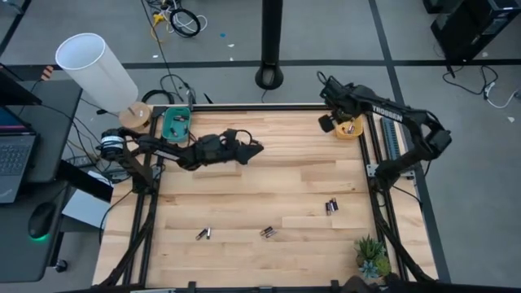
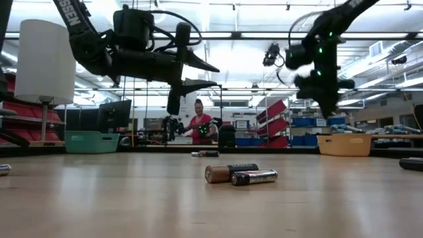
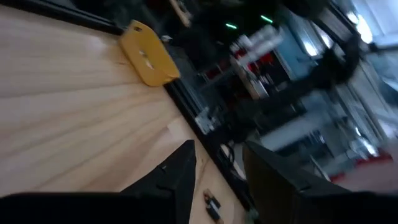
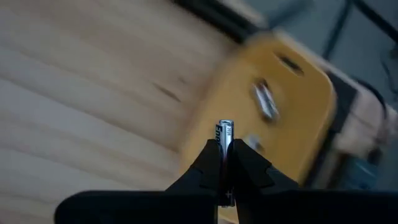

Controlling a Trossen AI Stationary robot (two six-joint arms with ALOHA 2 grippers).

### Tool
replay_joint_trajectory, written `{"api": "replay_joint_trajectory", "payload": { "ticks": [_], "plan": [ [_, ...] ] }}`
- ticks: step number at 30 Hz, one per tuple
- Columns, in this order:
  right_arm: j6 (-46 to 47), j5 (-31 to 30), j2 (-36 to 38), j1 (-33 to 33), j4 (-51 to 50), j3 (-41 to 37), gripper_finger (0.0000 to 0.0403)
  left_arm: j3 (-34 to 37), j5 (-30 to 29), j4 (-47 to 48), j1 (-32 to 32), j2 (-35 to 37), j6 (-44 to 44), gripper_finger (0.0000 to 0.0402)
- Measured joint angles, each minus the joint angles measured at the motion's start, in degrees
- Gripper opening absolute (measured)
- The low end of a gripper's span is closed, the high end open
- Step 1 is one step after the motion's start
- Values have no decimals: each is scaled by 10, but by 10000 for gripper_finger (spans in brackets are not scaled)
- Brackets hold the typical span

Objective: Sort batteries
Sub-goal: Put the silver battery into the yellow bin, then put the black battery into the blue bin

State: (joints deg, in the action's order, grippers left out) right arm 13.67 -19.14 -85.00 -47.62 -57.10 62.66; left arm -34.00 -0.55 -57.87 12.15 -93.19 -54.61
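Note:
My right gripper (image 4: 225, 163) is shut on a small battery (image 4: 225, 134) and hangs over the near-left part of the orange tray (image 1: 348, 128) at the table's far right. That tray holds another battery (image 4: 266, 102). My left gripper (image 2: 206, 75) is open and empty, pointing level toward the table's right, above the wood right of the teal tray (image 1: 176, 124). More batteries lie on their sides on the table: a pair (image 1: 331, 206) near the right, one group (image 1: 267, 232) in the middle front, another (image 1: 203, 233) to its left. My right gripper pinches the battery between its two fingertips (image 4: 208, 162). The battery lies along the fingers, and its silvery end (image 4: 226, 126) sticks out past them. The fingers slant steeply down from above. The battery is lifted clear over the orange tray.
A white lamp (image 1: 98, 69) on a wooden foot stands at the table's far left corner, next to the teal tray. A small green plant (image 1: 372, 256) sits at the near right corner. Black rails run along both side edges. A person stands far behind the table in the low view.

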Motion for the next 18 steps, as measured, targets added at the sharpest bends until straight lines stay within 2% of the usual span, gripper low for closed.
{"api": "replay_joint_trajectory", "payload": {
  "ticks": [5,13,15,18],
  "plan": [
    [-50,-11,-30,-24,-43,11,29,0,68,-1,21,0,53,144],
    [-64,-32,-47,-27,-51,10,176,0,81,2,25,0,92,144],
    [-66,-33,-40,-26,-59,15,199,0,80,13,30,3,84,144],
    [-68,-30,-13,5,-77,43,211,-1,73,67,32,37,87,143]
  ]
}}
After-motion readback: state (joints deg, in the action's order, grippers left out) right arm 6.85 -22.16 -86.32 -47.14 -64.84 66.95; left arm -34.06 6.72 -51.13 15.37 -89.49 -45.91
